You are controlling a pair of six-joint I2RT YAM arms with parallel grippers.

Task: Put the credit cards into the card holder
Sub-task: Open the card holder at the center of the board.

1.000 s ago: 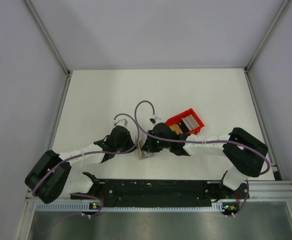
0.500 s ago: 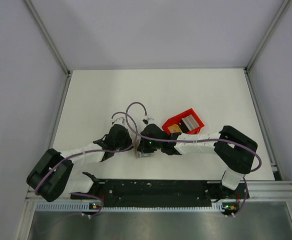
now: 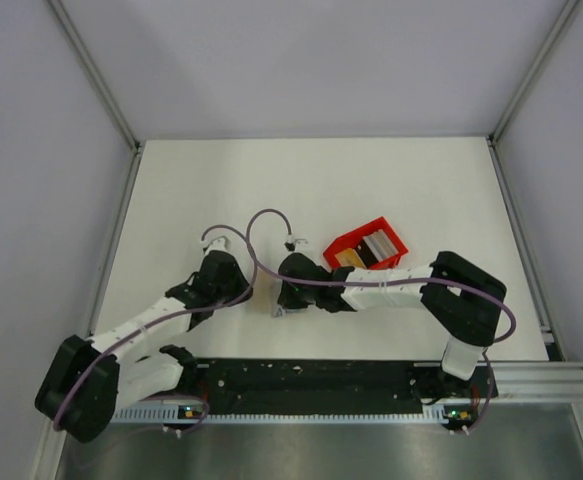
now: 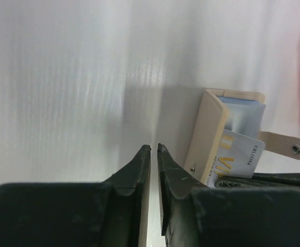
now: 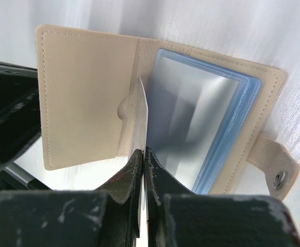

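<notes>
— What is the right pincer (image 5: pixel 142 154) doing?
— It is pinching a thin pale plastic card (image 5: pixel 141 110) edge-on, over the open beige soft folding card holder (image 5: pixel 83 92) lying on the white table (image 5: pixel 216 31).
— And the left pincer (image 4: pixel 153 149)?
— It is hovering just beside the holder, fingers barely parted, gripping nothing
</notes>
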